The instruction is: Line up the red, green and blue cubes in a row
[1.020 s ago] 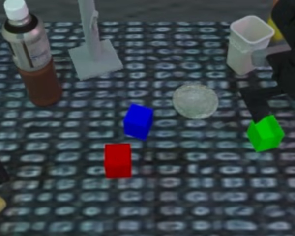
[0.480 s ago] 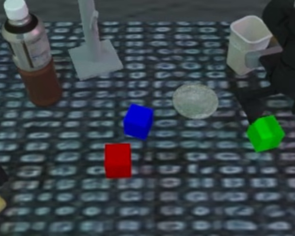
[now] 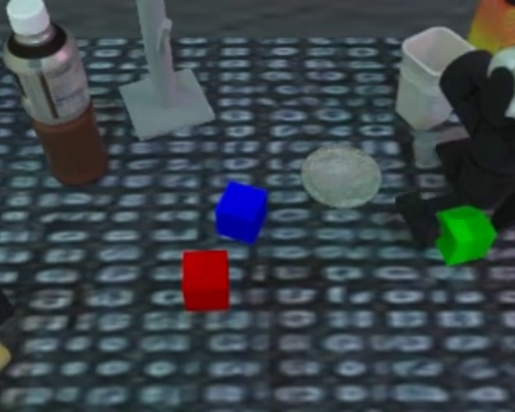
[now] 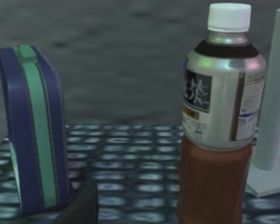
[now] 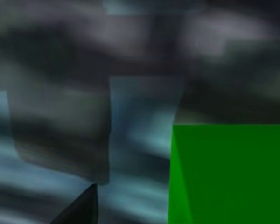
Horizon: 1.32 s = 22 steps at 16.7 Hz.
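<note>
Where arm overlaps — green cube [image 3: 466, 233] barely hidden

Cubes, red [image 3: 206, 280], blue [image 3: 241, 211], green [image 3: 465, 233]: plain, matt, smooth. Bottle [image 3: 53, 96]: glossy silvery label, clear plastic, white cap. Cup [image 3: 431, 75]: white, matt plastic. Disc [image 3: 342, 175]: pale, grainy. Bench [image 3: 326, 343]: patterned, cloth-like cover.
</note>
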Available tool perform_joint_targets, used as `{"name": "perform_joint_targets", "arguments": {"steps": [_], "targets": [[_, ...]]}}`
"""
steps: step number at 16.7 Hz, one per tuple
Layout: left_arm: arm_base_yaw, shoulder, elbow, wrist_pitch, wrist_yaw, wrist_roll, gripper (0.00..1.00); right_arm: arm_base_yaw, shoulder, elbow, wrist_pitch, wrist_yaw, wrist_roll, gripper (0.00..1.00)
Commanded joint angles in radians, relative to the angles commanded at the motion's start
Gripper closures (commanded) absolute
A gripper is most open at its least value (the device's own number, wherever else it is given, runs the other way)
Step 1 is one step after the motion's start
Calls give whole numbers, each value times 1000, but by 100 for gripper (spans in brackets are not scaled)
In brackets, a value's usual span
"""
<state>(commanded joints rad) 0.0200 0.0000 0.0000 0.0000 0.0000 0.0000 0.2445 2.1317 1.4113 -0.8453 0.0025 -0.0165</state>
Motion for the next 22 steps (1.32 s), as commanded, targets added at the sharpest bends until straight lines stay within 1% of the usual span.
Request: {"name": "perform_joint_targets", "arguments": {"steps": [5, 18, 19, 22], "targets": [[0, 0, 0, 0, 0, 0, 0, 1, 11, -13, 19, 0, 0, 0], [0, 0, 0, 0, 0, 0, 0, 1, 11, -13, 19, 0, 0, 98], [0, 0, 0, 0, 0, 0, 0, 1, 11, -13, 19, 0, 0, 100], [0, 0, 0, 0, 0, 0, 0, 1, 11, -13, 19, 0, 0, 100]]}}
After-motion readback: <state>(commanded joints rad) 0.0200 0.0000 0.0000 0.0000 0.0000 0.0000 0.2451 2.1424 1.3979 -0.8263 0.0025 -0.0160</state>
